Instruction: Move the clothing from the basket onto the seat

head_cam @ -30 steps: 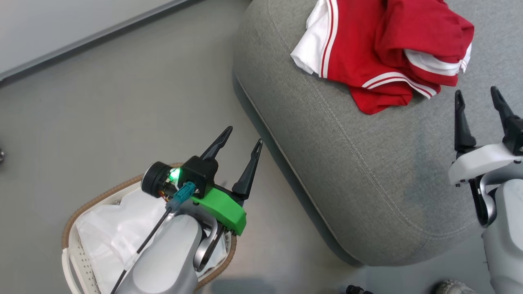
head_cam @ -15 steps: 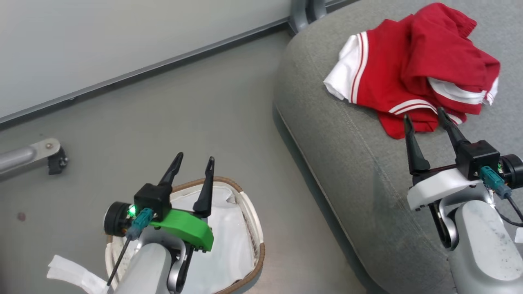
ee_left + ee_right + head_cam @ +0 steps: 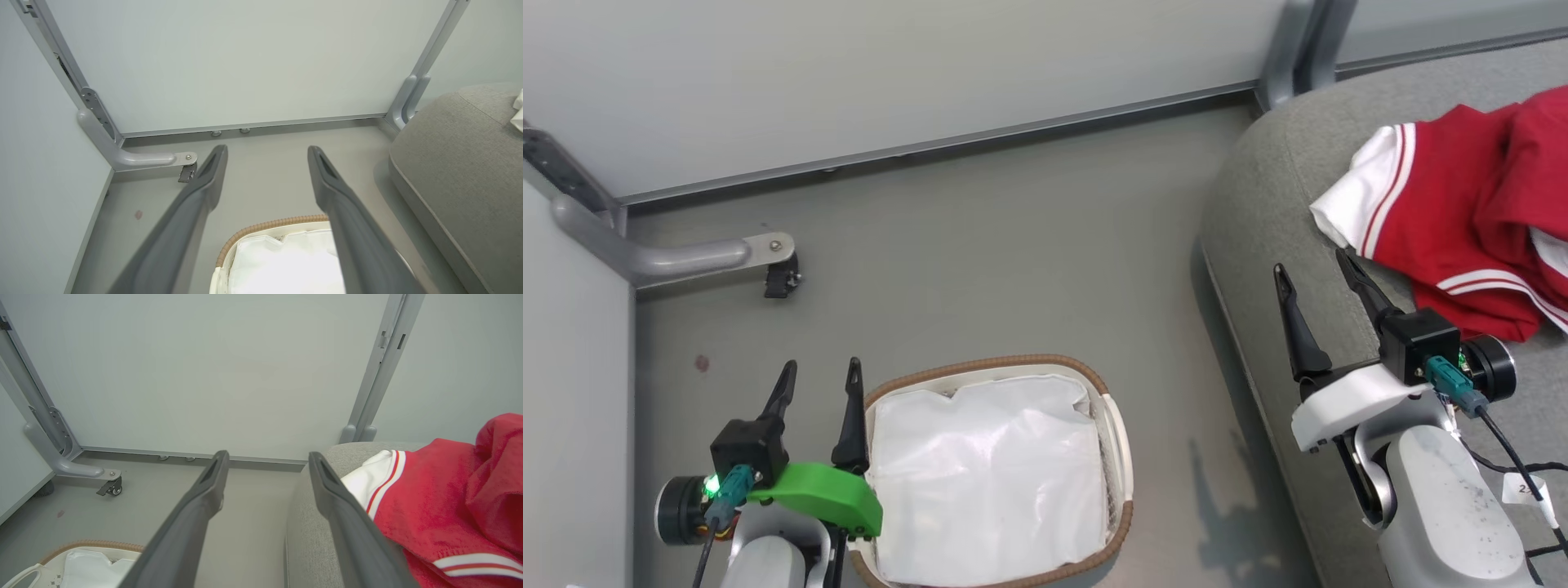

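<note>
Red jersey clothing point(image 3: 1462, 220) lies bunched on the grey seat point(image 3: 1258, 245), likely soft and light, best pinched at a fold. The basket point(image 3: 980, 365) holds its liner point(image 3: 988, 474), and the left end effector point(image 3: 822, 363) and right end effector point(image 3: 1310, 261) stand spread, empty.

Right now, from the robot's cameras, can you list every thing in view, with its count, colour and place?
clothing: one heap, red with white panels, on the seat
seat: one, grey, right side
basket: one, white with brown rim, on the floor
liner: one, white, inside the basket
metal leg with caster: one, grey, far left on the floor
left gripper: one, dark fingers, open, by the basket's left side
right gripper: one, dark fingers, open, over the seat edge
</note>
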{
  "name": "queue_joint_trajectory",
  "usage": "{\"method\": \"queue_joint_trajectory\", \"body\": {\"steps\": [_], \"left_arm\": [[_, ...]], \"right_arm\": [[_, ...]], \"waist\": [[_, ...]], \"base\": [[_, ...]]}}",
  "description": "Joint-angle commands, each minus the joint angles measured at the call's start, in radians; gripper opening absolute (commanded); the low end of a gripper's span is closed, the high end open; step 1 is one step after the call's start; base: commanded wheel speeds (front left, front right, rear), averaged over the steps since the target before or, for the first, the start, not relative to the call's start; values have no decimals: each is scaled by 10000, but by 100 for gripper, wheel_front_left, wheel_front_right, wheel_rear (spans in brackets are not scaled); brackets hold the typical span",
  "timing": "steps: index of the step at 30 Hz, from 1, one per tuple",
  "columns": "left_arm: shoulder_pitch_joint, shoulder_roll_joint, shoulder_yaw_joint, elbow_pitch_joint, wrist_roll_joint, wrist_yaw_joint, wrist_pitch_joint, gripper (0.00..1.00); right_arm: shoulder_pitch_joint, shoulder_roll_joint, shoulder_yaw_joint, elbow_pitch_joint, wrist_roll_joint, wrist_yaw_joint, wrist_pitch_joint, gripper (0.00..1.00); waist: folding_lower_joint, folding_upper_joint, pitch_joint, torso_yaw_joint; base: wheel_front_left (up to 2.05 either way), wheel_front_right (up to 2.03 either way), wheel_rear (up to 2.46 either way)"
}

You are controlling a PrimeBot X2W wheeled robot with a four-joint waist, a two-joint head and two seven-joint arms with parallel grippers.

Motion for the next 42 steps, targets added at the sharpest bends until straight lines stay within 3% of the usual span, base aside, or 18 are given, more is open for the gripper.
{"method": "queue_joint_trajectory", "body": {"steps": [1, 13, 29, 30, 33, 42], "left_arm": [[239, -3, 148, 0, 99, -21, -4, 100], [1224, -76, 999, 5, 332, -57, -4, 100], [2189, -77, 914, 308, -862, -234, -4, 100], [2036, -92, 925, 347, -895, -219, 7, 0], [2079, -136, 924, 588, -926, -219, 14, 0], [1891, -132, 1127, 346, -2488, -239, 509, 0]], "right_arm": [[208, 14, -80, 44, 41, -14, -4, 100], [1067, 146, -228, 308, 162, -14, -4, 100], [2111, 196, -28, 403, 399, -14, -3, 100], [2033, 222, -36, 430, 356, 0, 1, 0], [2169, 272, -39, 679, 366, 0, 12, 0], [2139, 269, -285, 548, 2175, -1, 518, 0]], "waist": [[0, 0, -368, 592], [0, 0, -1029, 929], [0, 0, -1775, 620], [0, 0, -1762, 632], [0, 0, -1766, 630], [0, 0, -1774, 620]], "base": [[0, 0, 0], [0, 0, 0], [0, 0, 0], [0, 0, 0], [0, 0, 0], [0, 0, 0]]}}
